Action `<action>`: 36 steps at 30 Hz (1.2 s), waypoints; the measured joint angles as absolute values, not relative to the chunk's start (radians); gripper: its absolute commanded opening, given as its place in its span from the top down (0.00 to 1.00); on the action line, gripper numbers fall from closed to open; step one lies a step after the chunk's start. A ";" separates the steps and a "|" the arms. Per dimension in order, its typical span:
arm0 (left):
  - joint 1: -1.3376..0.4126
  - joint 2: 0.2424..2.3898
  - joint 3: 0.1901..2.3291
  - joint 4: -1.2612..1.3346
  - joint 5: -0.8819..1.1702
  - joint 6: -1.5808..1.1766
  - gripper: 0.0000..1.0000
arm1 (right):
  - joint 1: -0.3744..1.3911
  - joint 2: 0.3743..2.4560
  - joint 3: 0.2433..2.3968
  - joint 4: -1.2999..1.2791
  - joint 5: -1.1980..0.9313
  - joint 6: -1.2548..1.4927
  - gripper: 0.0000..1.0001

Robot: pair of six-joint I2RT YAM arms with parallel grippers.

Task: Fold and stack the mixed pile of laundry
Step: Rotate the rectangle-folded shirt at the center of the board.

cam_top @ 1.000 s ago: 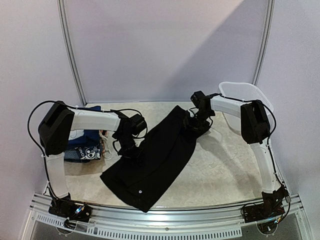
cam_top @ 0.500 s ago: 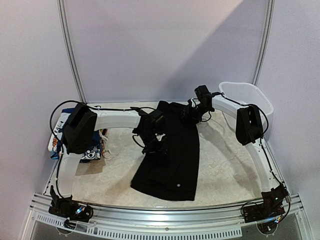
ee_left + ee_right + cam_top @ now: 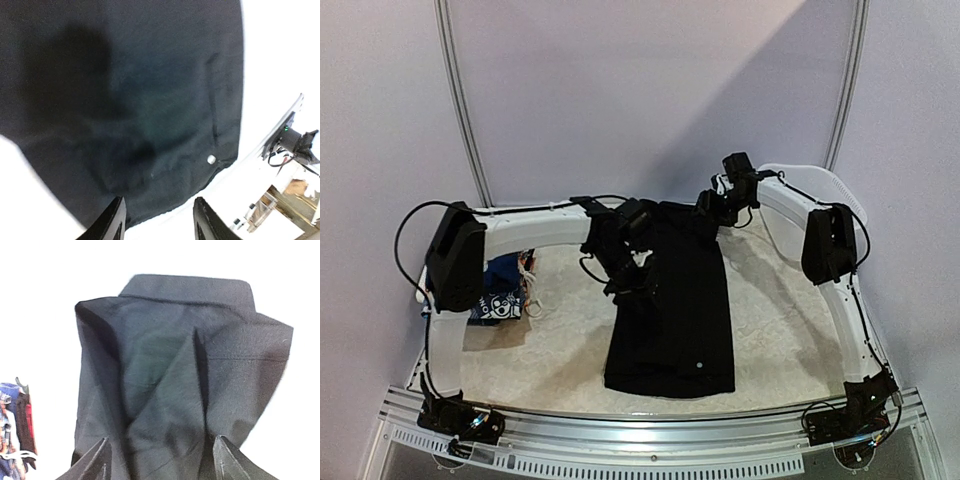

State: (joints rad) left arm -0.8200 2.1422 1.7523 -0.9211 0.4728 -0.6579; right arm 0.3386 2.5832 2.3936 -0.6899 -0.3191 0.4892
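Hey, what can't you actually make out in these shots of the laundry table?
Cartoon-print garment: top view, partly hidden behind the left arm.
Left fingers: left wrist view, cut by the bottom edge; any pinch on the black garment is unclear.
White tub: top view, inside blocked by the right arm.

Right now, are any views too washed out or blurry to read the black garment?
Left wrist: table blown out white, black garment soft, heavy shadow upper left. Right wrist: table also overexposed, but folds and seams read clearly. Top external: evenly lit, diagonal shadow across the back wall.
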 measured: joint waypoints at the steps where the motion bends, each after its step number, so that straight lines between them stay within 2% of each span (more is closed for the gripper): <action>1: -0.820 2.106 1.750 -0.931 0.452 -0.652 0.54 | 0.340 2.555 2.382 -0.697 -0.313 0.483 0.26; 8: -0.820 1.914 1.687 -0.984 0.319 -0.572 0.53 | 0.360 2.231 2.074 -0.716 -0.257 0.463 0.21; 14: -0.820 1.837 1.493 -0.986 0.278 -0.540 0.51 | 0.459 1.961 1.723 -0.765 -0.196 0.515 0.19; 20: -0.820 1.724 1.301 -0.969 0.284 -0.524 0.50 | 0.626 1.696 1.329 -0.794 -0.162 0.722 0.21; 25: -0.820 1.634 1.185 -0.912 0.323 -0.506 0.50 | 0.789 1.503 1.109 -0.767 -0.140 0.941 0.25; 30: -0.821 1.618 1.090 -0.851 0.366 -0.490 0.50 | 0.895 1.401 0.941 -0.718 -0.138 1.126 0.30; 36: -0.822 1.618 0.994 -0.756 0.429 -0.496 0.50 | 0.935 1.394 0.829 -0.661 -0.137 1.253 0.37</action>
